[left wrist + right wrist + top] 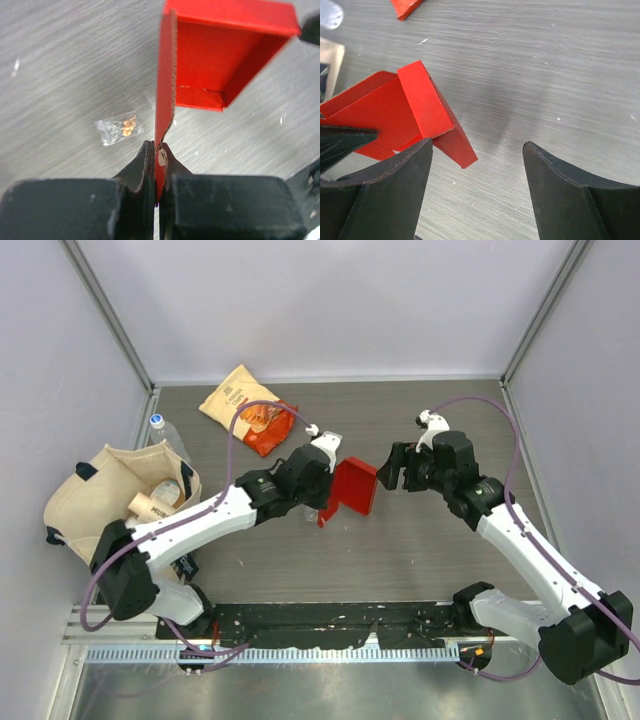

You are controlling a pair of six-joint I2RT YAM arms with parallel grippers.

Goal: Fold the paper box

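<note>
Paper box, partly folded into a shallow tray, held above the table between the two grippers. Left gripper clamped tight on one flat flap, tray part just ahead and right of its fingers. Right gripper spread wide, gripping nothing, box close by one of its fingers. Small clear packet on the table, left of the flap. Snack bag farther off, beyond the left gripper.

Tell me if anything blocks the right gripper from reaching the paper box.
Nothing visible does. The right gripper stands open close beside the paper box, and only the table shows in the gap. The left gripper pinches the box's flap from the opposite side, out of that path.
</note>
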